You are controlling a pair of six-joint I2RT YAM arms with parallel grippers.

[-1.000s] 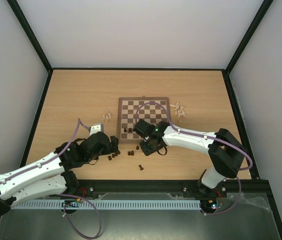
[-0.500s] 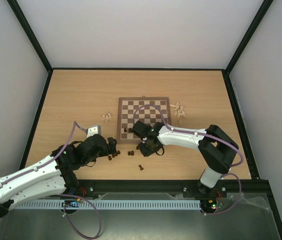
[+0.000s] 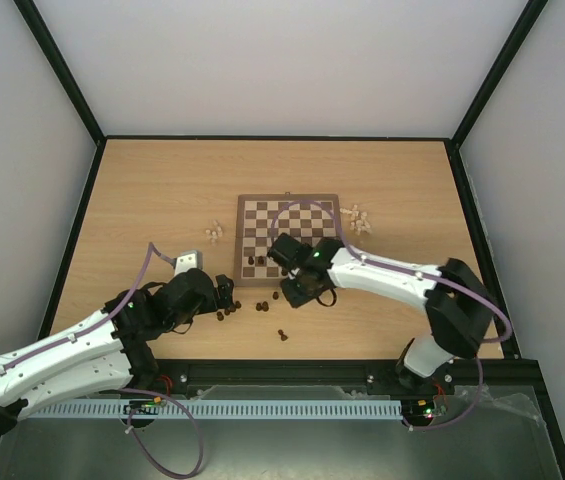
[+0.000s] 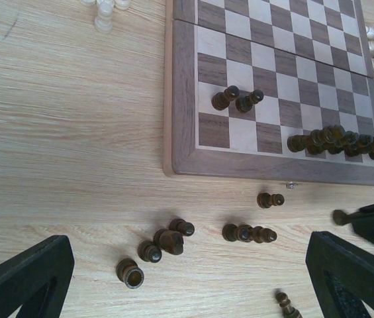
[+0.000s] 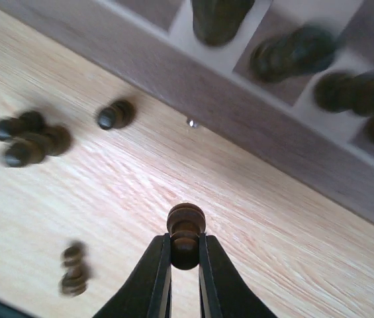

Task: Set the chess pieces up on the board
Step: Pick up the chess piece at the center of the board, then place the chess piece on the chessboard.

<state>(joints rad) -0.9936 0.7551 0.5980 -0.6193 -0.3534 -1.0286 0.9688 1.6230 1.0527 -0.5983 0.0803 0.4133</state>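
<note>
The board (image 3: 302, 215) lies mid-table, with two dark chess pieces (image 3: 255, 262) near its front left corner. My right gripper (image 3: 295, 290) hovers just off the board's near edge. In the right wrist view the right gripper (image 5: 185, 250) is shut on a dark chess piece (image 5: 186, 222), held above the tabletop. My left gripper (image 3: 224, 293) is open over loose dark pieces (image 3: 227, 312). The left wrist view shows its fingers (image 4: 24, 278) wide apart around a dark cluster (image 4: 167, 240), touching none. A row of dark pieces (image 4: 339, 140) fills the board's near right edge.
Pale pieces lie off the board in two groups, one at the left (image 3: 213, 233) and one at the right (image 3: 360, 220). More dark pieces (image 3: 262, 306) and one lone piece (image 3: 282, 335) lie on the table in front of the board. Black rails frame the table.
The right gripper has closed on a dark piece and lifted it just clear of the table. The left arm drew back slightly a second ago and has since held still.
</note>
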